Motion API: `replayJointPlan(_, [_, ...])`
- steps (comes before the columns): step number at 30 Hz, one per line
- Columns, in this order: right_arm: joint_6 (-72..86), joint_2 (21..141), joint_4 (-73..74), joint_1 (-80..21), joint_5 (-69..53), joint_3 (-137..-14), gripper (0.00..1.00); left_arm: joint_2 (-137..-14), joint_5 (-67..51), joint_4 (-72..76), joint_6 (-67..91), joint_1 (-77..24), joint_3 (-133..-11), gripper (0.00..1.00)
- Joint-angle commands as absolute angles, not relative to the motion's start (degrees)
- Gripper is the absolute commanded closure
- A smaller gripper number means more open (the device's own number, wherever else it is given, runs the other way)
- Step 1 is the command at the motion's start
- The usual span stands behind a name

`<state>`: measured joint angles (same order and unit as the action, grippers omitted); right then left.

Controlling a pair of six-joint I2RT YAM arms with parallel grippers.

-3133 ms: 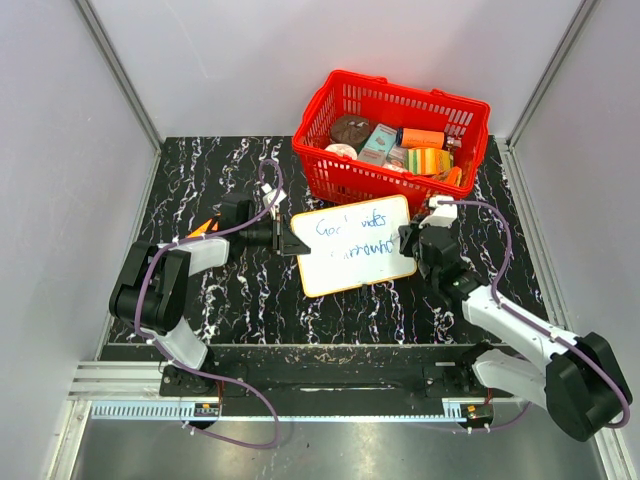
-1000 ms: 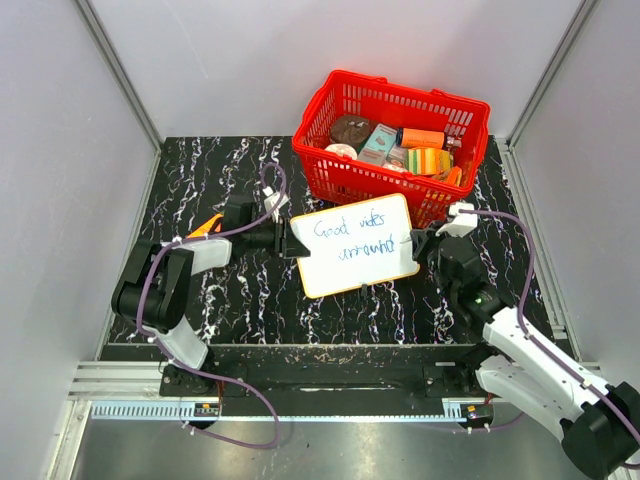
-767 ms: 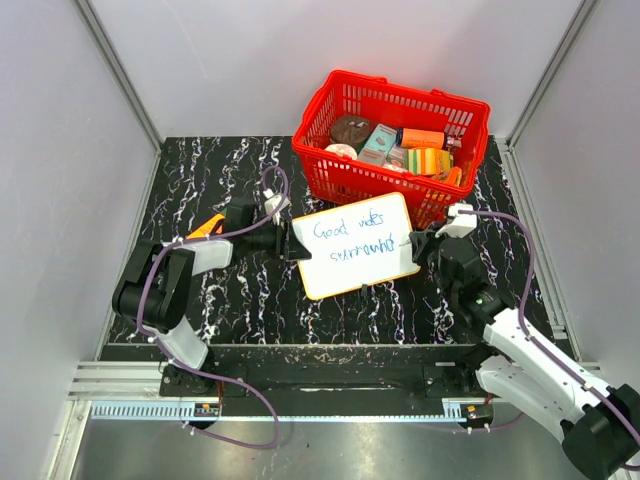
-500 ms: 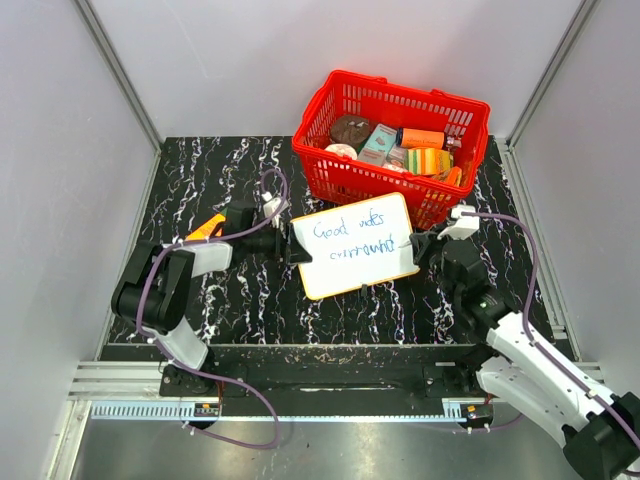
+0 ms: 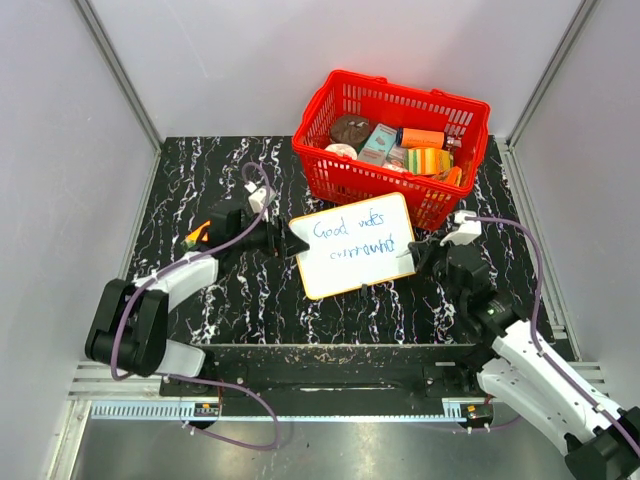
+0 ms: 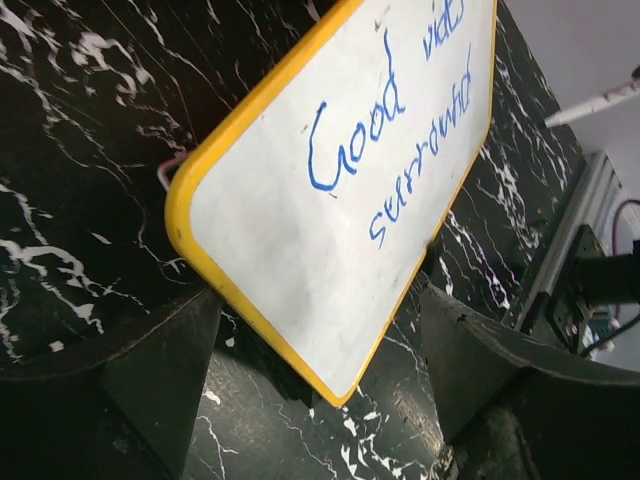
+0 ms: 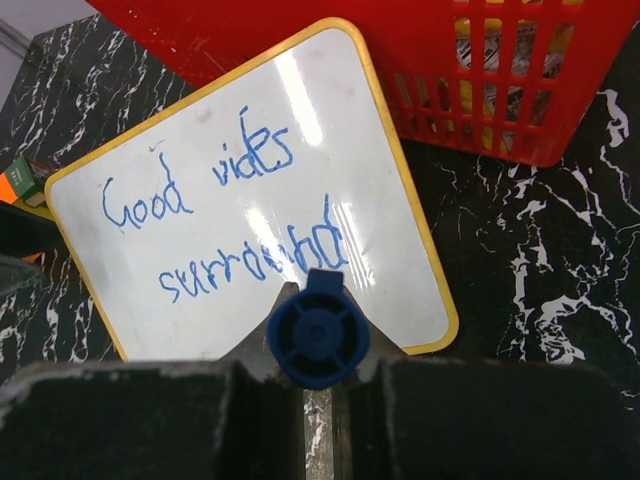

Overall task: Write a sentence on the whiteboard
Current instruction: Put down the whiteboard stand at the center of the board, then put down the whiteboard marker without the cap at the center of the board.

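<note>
The whiteboard (image 5: 355,262) lies flat on the black marble table in front of the red basket. The sentence (image 5: 350,238) is in blue on two lines, "Good vibes" over "surround", also readable in the right wrist view as the sentence (image 7: 225,232). My left gripper (image 5: 284,240) stands open at the board's left corner. In the left wrist view the yellow-rimmed whiteboard (image 6: 330,230) points between the jaws without touching either. My right gripper (image 5: 418,256) hovers at the board's right edge, shut on a blue marker (image 7: 318,335) seen end-on above the whiteboard (image 7: 250,130).
A red basket (image 5: 345,178) filled with packaged goods stands behind the board, its wall touching the board's far edge; the same basket (image 7: 520,110) fills the right wrist view's top. A small orange object (image 5: 200,231) lies beside the left arm. Grey walls enclose the table.
My left gripper has opened and let go of the whiteboard's left corner, and that arm has swung and stretched out. The right gripper has drawn slightly back toward the near right with the marker.
</note>
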<state>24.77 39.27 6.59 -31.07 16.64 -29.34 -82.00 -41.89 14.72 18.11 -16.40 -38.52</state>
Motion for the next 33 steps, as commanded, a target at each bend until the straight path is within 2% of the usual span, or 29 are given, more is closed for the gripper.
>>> replayJointPlan(1, [27.07,37.01,11.05,-30.85,13.36,-30.41,1.0,-74.38,-34.29,14.95,19.6,-16.61,-36.74,0.15])
replayJointPlan(11, [38.12,30.15,23.9,-30.5,5.19,-28.39,1.0,-56.7,-13.91,4.49,20.13,-16.61,-33.4,0.09])
replayJointPlan(18, [52.37,27.6,24.88,-30.32,-6.66,-20.14,1.0,-47.12,-9.85,0.62,21.88,-16.61,-33.4,0.04])
replayJointPlan(20, [55.27,25.59,24.78,-30.41,-7.38,-17.15,0.95,-44.83,-9.58,0.26,22.76,-16.61,-33.57,0.01])
replayJointPlan(22, [56.6,22.7,24.96,-30.32,-8.17,-14.96,0.87,-43.25,-9.23,0.17,23.2,-16.61,-34.45,0.01])
replayJointPlan(23, [57.82,21.72,25.13,-30.32,-8.17,-14.42,0.78,-42.89,-9.4,-1.04,23.2,-16.52,-34.71,0.01])
replayJointPlan(25, [58.53,19.7,26.19,-30.32,-7.47,-13.54,0.68,-42.02,-9.4,-1.67,23.29,-16.52,-35.68,0.01])
replayJointPlan(26, [58.97,19.34,26.45,-30.41,-7.38,-13.36,0.52,-41.84,-9.49,-1.76,23.38,-16.61,-35.94,0.01])
replayJointPlan(29, [58.8,19.68,27.16,-30.41,-6.33,-13.71,0.22,-41.22,-9.67,-1.67,23.73,-16.61,-36.65,0.01])
replayJointPlan(33, [55.82,22.76,26.9,-30.41,-3.62,-17.65,0.05,-41.13,-8.97,-1.67,24.34,-16.61,-36.91,0.01])
